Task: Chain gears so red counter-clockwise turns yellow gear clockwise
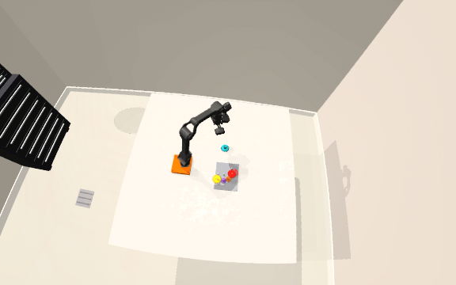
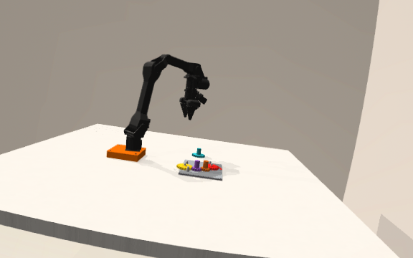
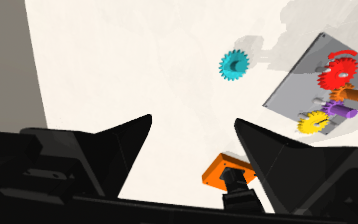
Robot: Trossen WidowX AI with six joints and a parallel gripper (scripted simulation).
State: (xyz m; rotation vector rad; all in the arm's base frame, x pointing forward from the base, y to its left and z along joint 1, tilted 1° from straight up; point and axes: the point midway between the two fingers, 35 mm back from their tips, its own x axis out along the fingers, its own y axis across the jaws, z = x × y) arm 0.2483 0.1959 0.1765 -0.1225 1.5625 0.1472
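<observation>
The grey board (image 1: 224, 167) (image 2: 210, 175) (image 3: 292, 90) bears the red gear (image 1: 232, 172) (image 2: 213, 167) (image 3: 336, 75) and the yellow gear (image 1: 216, 179) (image 2: 182, 166) (image 3: 312, 123). Between them an orange gear (image 1: 228, 179) (image 2: 206, 165) (image 3: 349, 93) and a purple gear (image 1: 223, 180) (image 2: 197, 165) (image 3: 339, 109) sit side by side in a row. The row looks joined; tooth contact is too small to tell. A teal gear (image 1: 225, 148) (image 2: 198, 154) (image 3: 234, 65) stands on the table off the board. My gripper (image 2: 187, 118) (image 3: 192, 120) is open and empty, high above the table.
The arm's orange base (image 1: 181, 165) (image 2: 125, 153) (image 3: 220, 167) stands on the table, to the left of the board in the top and exterior views. Bare short pegs (image 3: 319, 101) show on the board beside the row of gears.
</observation>
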